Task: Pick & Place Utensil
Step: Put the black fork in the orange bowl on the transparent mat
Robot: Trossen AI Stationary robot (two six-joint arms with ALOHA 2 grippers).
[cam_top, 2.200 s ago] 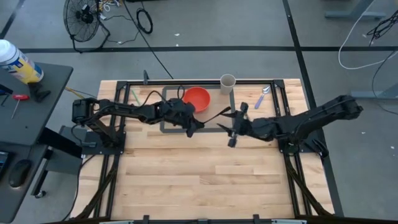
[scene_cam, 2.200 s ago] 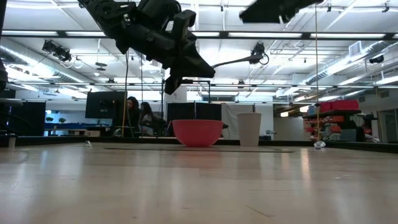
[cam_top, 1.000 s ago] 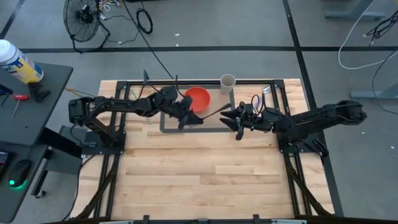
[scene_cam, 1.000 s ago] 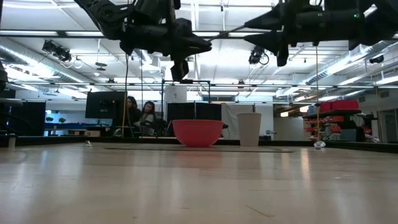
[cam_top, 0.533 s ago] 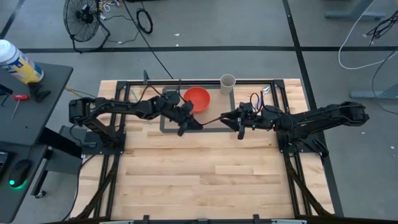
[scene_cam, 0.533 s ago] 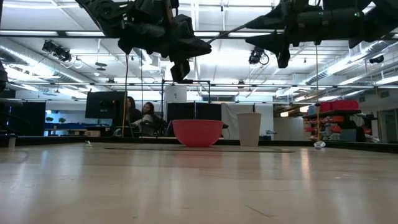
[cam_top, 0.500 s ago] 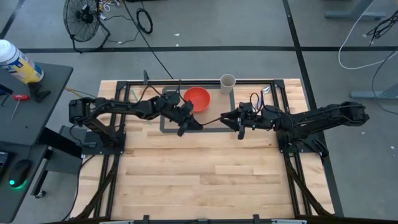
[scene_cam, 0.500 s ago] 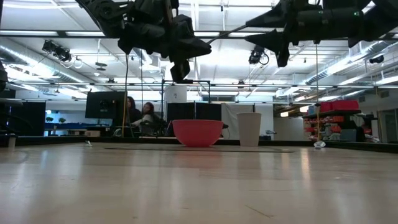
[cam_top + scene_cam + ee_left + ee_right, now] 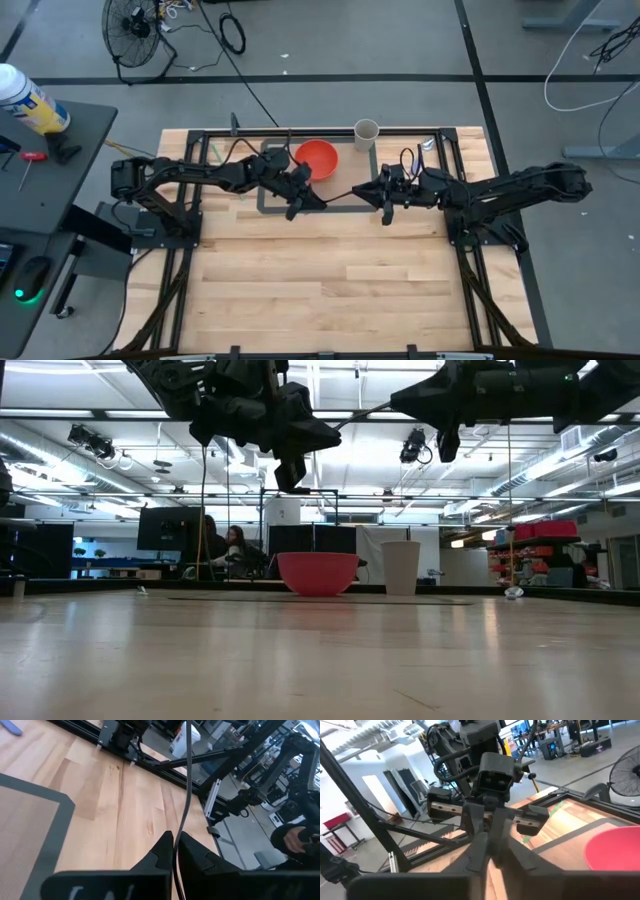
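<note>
Utensil (image 9: 345, 191) spans both grippers, left fingers (image 9: 165, 851) and right fingers (image 9: 476, 851) clenched on it.

Table (image 9: 330, 280): pale wood planks, smooth, satin sheen w/ visible grain. Mat (image 9: 25, 835): grey, matt, fine woven-looking texture (cloth or rubber, can't tell), darker border. Bowl (image 9: 318, 157): red plastic, smooth, slight gloss. Cup (image 9: 366, 133): off-white, matt, looks like paper. Utensil (image 9: 184, 785): thin dark-grey handle, smooth, dull sheen, prob. plastic. Left gripper (image 9: 175, 851) and right gripper (image 9: 489, 854): black matt plastic fingers. Frame (image 9: 200, 170): black metal rails.
</note>
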